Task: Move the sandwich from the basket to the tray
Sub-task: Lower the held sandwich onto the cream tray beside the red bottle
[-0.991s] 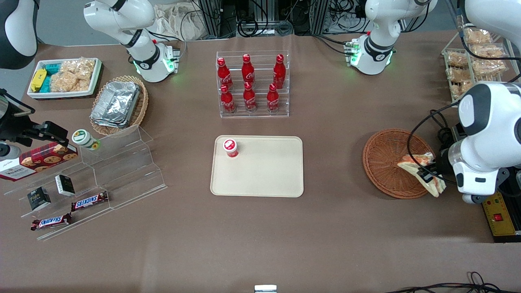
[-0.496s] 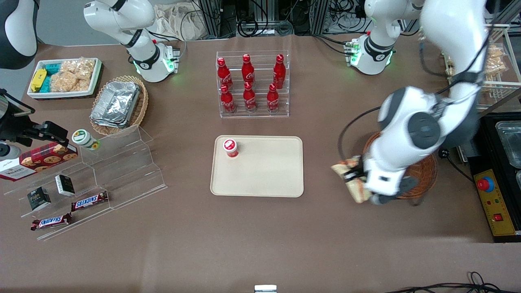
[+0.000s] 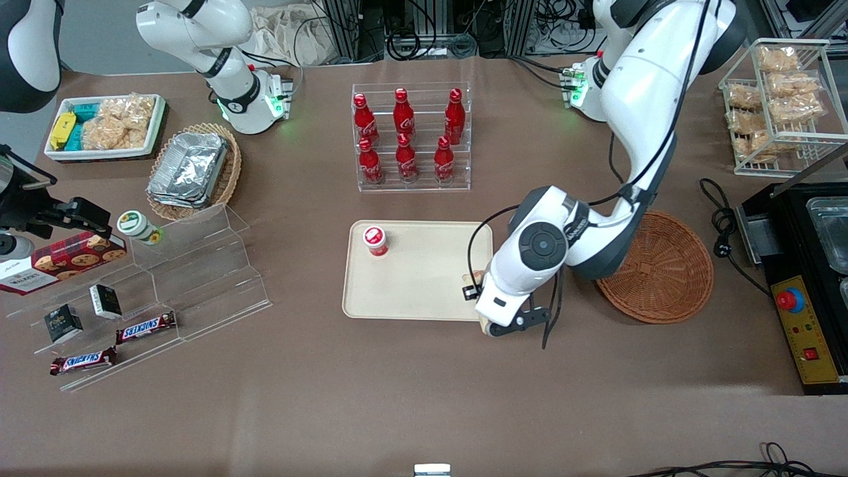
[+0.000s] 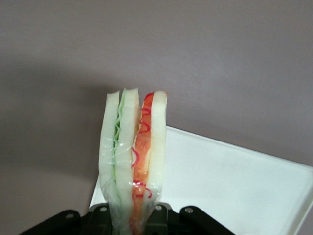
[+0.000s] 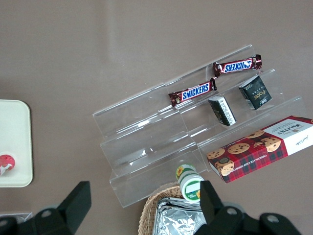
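Observation:
My left gripper (image 3: pixel 481 299) hangs over the tray's corner that is nearest the basket and the front camera. It is shut on the sandwich (image 4: pixel 133 161), a wrapped wedge of white bread with green and red-orange filling that sticks out from between the fingers (image 4: pixel 101 215). In the front view the wrist hides most of the sandwich. The beige tray (image 3: pixel 430 285) lies mid-table, and its pale corner (image 4: pixel 225 191) shows under the sandwich in the left wrist view. The round reddish-brown basket (image 3: pixel 666 268) sits toward the working arm's end and holds nothing.
A small red-capped cup (image 3: pixel 375 240) stands on the tray, toward the parked arm's end of it. A clear rack of red cola bottles (image 3: pixel 411 136) stands farther from the front camera than the tray. A clear stepped shelf (image 3: pixel 192 265) lies toward the parked arm's end.
The left arm has carried the sandwich out of the basket and sideways to the tray's near corner. The basket now shows bare.

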Tool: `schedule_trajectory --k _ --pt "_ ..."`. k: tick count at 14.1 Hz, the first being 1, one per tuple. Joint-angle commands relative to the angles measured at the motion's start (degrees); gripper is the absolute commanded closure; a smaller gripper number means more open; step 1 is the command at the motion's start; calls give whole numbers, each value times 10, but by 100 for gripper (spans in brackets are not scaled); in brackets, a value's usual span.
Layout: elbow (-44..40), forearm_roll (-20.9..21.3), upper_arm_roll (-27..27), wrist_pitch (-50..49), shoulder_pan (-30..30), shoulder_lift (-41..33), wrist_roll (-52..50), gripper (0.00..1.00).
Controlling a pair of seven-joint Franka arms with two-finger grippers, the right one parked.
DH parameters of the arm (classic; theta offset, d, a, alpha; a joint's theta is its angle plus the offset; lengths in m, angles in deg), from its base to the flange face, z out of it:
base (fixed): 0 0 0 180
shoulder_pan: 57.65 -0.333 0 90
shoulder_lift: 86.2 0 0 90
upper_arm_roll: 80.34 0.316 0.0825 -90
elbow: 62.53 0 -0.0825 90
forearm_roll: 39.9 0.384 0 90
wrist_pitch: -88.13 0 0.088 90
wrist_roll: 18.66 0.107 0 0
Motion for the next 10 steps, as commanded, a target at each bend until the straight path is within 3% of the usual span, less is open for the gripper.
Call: schedule_trajectory --k 1,6,10 --pt "-11 20 3 -6 22 14 27 100" --pt "25 14 3 -90 26 14 157 100" --pt "26 8 2 -102 26 21 160 98"
